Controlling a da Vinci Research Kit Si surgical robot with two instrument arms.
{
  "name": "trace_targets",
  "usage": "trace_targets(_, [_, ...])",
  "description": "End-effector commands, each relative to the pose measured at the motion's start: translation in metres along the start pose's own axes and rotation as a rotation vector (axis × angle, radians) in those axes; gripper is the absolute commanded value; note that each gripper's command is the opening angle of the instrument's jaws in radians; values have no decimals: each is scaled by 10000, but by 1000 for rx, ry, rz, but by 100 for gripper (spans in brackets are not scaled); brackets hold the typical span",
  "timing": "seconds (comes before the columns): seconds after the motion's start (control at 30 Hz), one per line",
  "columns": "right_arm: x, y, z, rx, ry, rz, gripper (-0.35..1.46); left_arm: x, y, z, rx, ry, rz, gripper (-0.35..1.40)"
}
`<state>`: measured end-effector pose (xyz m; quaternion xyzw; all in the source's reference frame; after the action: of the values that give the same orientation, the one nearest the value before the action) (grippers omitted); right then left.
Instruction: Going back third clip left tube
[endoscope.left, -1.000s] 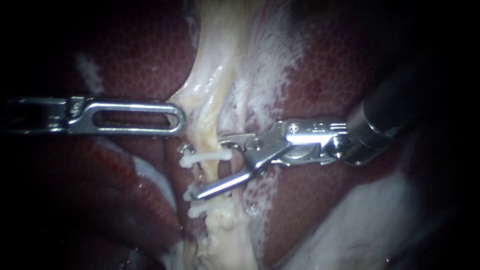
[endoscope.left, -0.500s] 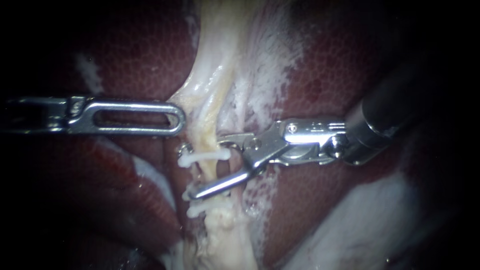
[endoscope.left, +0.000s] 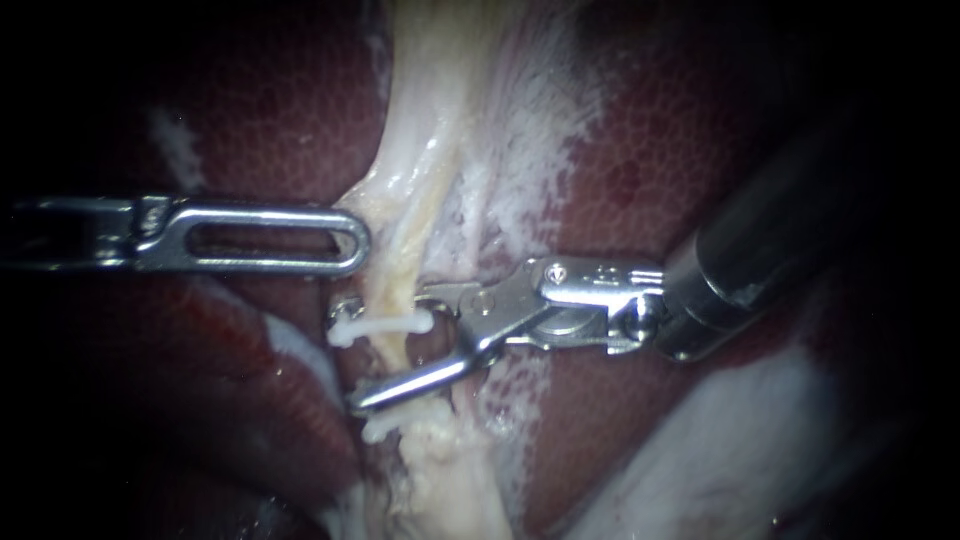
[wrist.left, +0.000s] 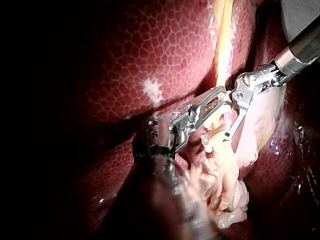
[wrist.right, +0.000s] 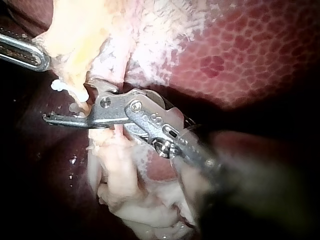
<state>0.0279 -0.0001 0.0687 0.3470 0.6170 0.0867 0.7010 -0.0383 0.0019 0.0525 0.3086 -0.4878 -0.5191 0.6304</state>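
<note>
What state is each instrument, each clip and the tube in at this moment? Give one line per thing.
left instrument: shut on the tube's edge, pulling it sideways.
right instrument: open, astride the tube at the upper clip.
tube: uncut where it shows.
upper clip: closed across the tube.
lower clip: closed across the tube, just past the right instrument.

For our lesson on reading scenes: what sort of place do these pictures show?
Likely a surgical setting: mottled red liver, a pale tube bearing white clips, and the left instrument and right instrument working there.
</note>
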Motion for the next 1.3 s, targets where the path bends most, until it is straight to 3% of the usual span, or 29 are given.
trace_targets(0.03, [1,0,0,0,0,0,59,0,0,0,0,0,0,-35])
trace_targets(0.2, [2,-5,1,1,2,17,60,0,0,0,0,0,0,-35])
trace_targets(0.3, [3,-8,2,2,4,82,60,0,0,0,0,0,0,-35])
trace_targets(0.37, [4,-11,1,6,34,157,60,0,0,0,0,0,0,-35])
trace_targets(0.6, [11,-13,-1,30,100,257,60,0,0,0,0,0,0,-35])
trace_targets(0.93, [10,-14,-3,60,100,289,60,0,0,0,-1,0,0,-35])
trace_targets(1.3, [6,-3,-6,24,80,-58,60,1,0,1,-1,-1,0,-35])
